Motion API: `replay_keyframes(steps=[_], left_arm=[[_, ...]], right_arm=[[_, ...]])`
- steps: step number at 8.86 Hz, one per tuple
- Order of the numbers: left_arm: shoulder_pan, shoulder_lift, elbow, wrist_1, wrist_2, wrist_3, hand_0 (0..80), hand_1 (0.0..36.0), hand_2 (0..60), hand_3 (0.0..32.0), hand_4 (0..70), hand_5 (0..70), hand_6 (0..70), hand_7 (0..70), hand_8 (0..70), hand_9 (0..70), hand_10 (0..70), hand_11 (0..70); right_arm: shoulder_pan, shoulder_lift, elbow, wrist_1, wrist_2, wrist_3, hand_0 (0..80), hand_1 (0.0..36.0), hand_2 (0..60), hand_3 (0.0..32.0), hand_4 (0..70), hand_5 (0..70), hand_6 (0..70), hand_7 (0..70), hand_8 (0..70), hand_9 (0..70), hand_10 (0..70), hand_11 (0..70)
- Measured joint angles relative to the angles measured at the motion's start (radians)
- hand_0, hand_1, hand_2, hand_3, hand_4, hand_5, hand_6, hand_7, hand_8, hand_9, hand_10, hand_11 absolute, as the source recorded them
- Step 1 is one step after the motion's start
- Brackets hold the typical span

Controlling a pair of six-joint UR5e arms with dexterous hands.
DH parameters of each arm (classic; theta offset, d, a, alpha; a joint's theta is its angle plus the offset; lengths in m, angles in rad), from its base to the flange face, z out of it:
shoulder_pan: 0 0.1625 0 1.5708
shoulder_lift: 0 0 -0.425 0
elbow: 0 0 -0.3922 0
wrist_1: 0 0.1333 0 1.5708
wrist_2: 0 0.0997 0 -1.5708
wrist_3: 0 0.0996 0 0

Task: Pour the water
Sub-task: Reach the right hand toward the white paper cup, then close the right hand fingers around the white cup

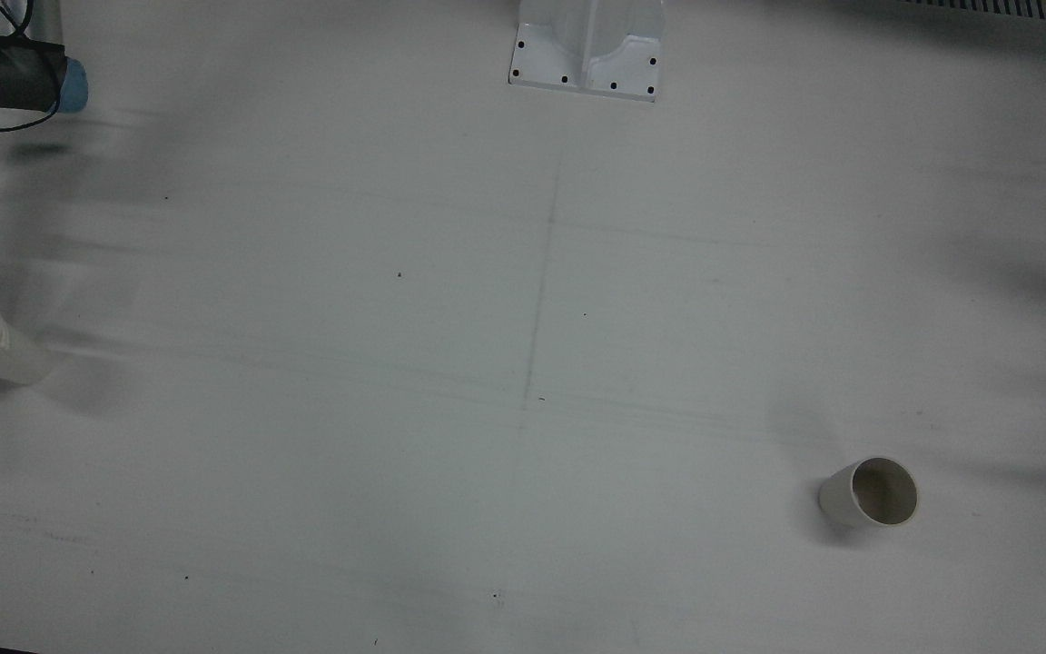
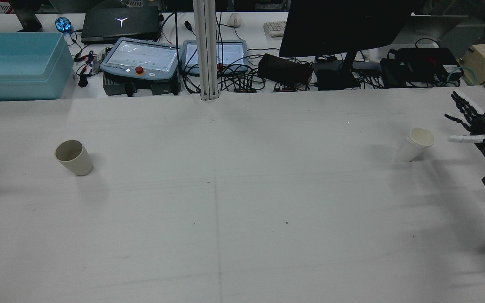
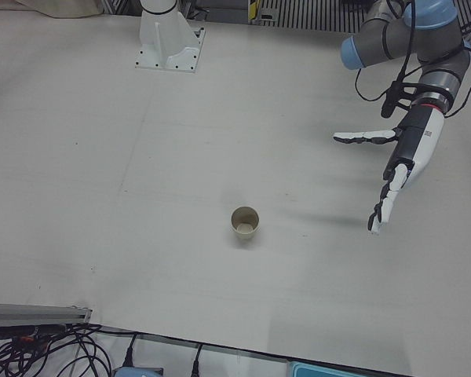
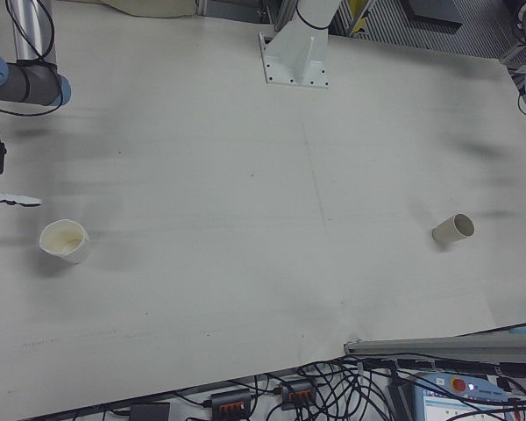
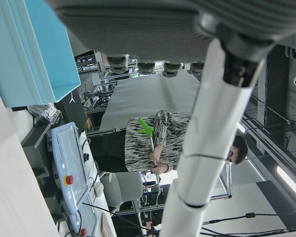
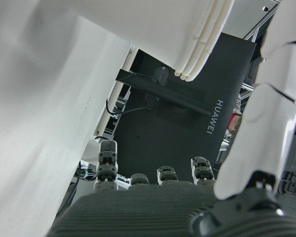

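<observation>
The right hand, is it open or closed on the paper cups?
Open. In the rear view the right hand has its fingers spread and holds nothing; the stacked paper cups stand apart from it on the table.

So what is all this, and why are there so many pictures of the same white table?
It is one robot with two arms, each ending in a robot hand, filmed by several cameras at once: some above the table, some at its sides, one on each hand. Two paper cups stand far apart: the plain cup and the stacked cups. The right robot hand moves open toward the stacked cups. The left robot hand hangs open above the table. Nothing is held.
</observation>
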Motion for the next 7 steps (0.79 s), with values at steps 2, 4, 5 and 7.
replay_keyframes(steps=[2, 4, 5, 7], left_arm=[[-0.001, 0.0, -0.004, 0.006, 0.0, -0.001, 80.0, 30.1, 0.0, 5.4, 4.4, 0.0, 0.0, 6.9, 5.2, 0.0, 1.5, 5.9], [-0.003, 0.0, -0.007, 0.007, 0.0, -0.005, 80.0, 29.3, 0.0, 5.4, 4.1, 0.0, 0.0, 6.8, 5.1, 0.0, 1.5, 5.7], [-0.004, 0.0, -0.007, 0.007, 0.0, -0.008, 80.0, 29.4, 0.0, 5.8, 4.3, 0.0, 0.0, 6.8, 4.9, 0.0, 1.5, 5.8], [-0.007, 0.001, -0.006, 0.007, -0.001, -0.011, 80.0, 29.3, 0.0, 5.8, 4.3, 0.0, 0.0, 6.8, 4.9, 0.0, 1.6, 5.8]], right_arm=[[-0.045, 0.004, -0.019, 0.013, 0.005, -0.003, 51.7, 18.9, 6.2, 6.0, 0.0, 6.4, 1.4, 2.2, 0.0, 0.0, 4.7, 8.9], [-0.098, 0.005, -0.018, 0.015, 0.047, -0.003, 52.6, 19.5, 4.6, 7.6, 0.0, 6.7, 1.4, 2.2, 0.0, 0.0, 4.2, 8.3], [-0.11, 0.006, -0.012, 0.015, 0.064, -0.001, 54.3, 21.8, 6.0, 9.0, 0.0, 7.4, 1.0, 2.5, 0.0, 0.0, 4.1, 8.4], [-0.121, 0.013, -0.006, 0.015, 0.078, 0.0, 54.3, 21.8, 6.0, 9.0, 0.0, 7.4, 1.0, 2.5, 0.0, 0.0, 4.1, 8.4]])
